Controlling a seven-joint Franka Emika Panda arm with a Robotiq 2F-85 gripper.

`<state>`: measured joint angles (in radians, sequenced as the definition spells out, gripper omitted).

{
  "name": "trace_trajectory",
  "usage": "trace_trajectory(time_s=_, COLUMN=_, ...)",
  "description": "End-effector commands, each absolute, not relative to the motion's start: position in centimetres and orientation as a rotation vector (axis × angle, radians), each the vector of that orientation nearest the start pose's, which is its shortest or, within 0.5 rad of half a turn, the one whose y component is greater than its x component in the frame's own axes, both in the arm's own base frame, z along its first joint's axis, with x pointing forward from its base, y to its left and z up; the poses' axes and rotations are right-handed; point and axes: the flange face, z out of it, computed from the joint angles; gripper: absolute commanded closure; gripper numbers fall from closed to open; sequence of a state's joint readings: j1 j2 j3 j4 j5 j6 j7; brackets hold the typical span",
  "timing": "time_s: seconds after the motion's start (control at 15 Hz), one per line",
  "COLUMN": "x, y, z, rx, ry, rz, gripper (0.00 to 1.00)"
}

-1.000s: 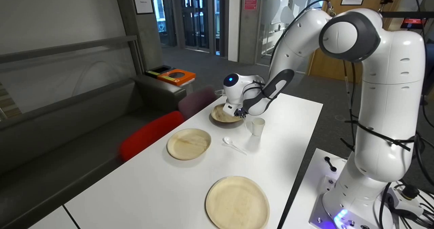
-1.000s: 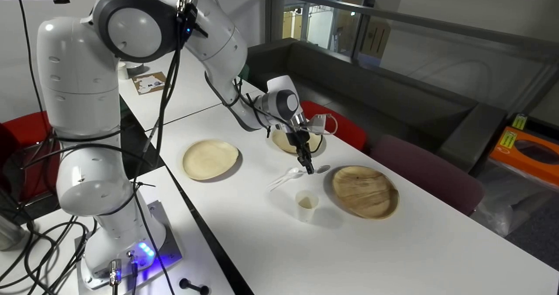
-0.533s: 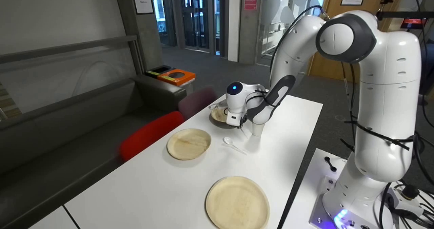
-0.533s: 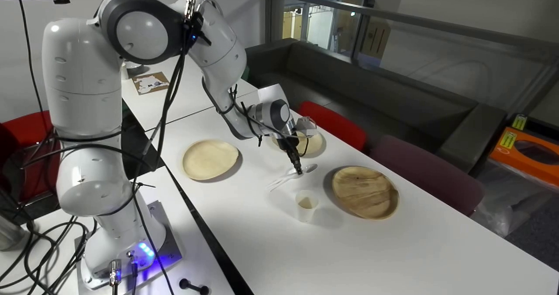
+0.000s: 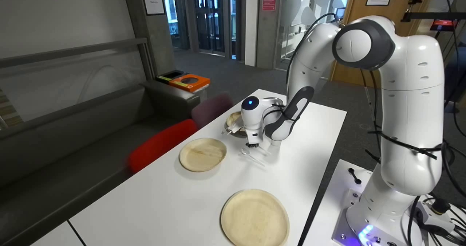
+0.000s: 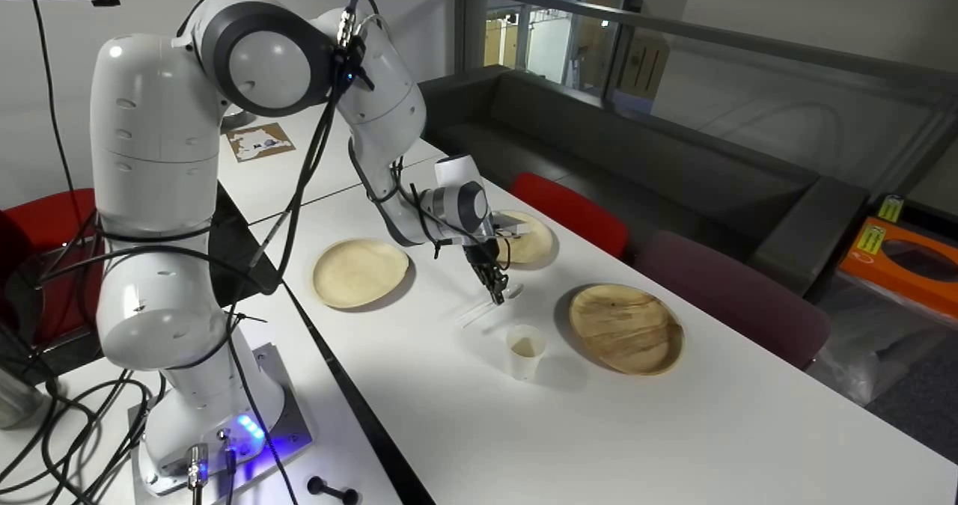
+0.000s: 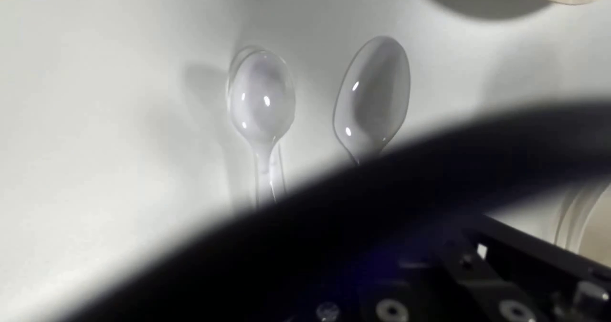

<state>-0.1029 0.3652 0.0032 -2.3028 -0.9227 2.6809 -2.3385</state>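
Note:
My gripper [image 6: 496, 298] points down at white plastic spoons and the white table; it also shows in an exterior view [image 5: 252, 145]. In the wrist view one spoon [image 7: 262, 98] lies left with a doubled outline, and a second spoon [image 7: 374, 93] shows right of it. Their handles run down behind a blurred dark band that also hides my fingertips, so I cannot tell whether the fingers touch a spoon or how far apart they stand. A spoon [image 5: 245, 151] shows beside the gripper in an exterior view. A pale cup [image 6: 526, 352] stands upright nearby.
A brown wooden plate [image 6: 627, 329] lies beyond the cup. A pale plate [image 6: 533, 239] lies behind the gripper, and another pale plate [image 6: 359, 273] lies nearer the robot base. A red chair [image 5: 164, 144] and a purple chair [image 5: 213, 111] line the far table edge.
My gripper has come down and moved away from the brown plate to the spoons. One spoon has moved too; the other spoon, cup and plates stay where they were.

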Motion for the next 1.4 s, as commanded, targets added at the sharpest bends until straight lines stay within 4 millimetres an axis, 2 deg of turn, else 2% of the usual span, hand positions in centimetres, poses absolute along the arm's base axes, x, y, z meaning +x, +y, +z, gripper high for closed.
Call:
trace_trajectory(time_s=0.0, x=51.4, y=-1.7, z=18.4, rx=-0.036, ry=2.948, rz=-0.551, gripper=0.98)
trace_trajectory(time_s=0.67, x=51.8, y=0.3, z=17.2, rx=0.016, ry=3.005, rz=-0.502, gripper=0.98)
trace_trajectory(time_s=1.33, x=52.9, y=0.4, z=16.0, rx=0.075, ry=3.020, rz=-0.505, gripper=0.98)
